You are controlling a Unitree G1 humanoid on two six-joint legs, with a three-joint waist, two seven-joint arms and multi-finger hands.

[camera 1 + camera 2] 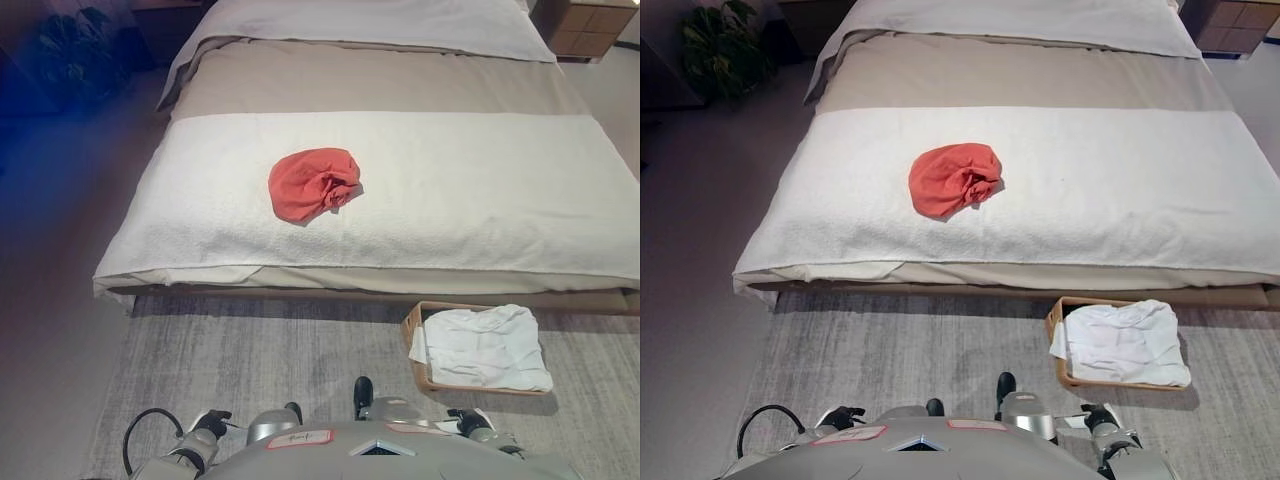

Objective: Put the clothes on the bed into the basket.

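A crumpled red garment [313, 184] lies on the white blanket of the bed [450, 200], left of the middle. A brown basket [412, 330] stands on the rug by the bed's foot at the right, with a white garment [485, 346] lying in it and draping over its rim. My left hand [207, 427] and my right hand [468, 421] are low at the bottom edge, over the rug and well short of the bed. Neither touches any cloth.
A grey rug [250, 360] covers the floor between me and the bed. A potted plant [725, 45] stands at the far left. A wooden nightstand [590, 25] is at the far right, beside the head of the bed.
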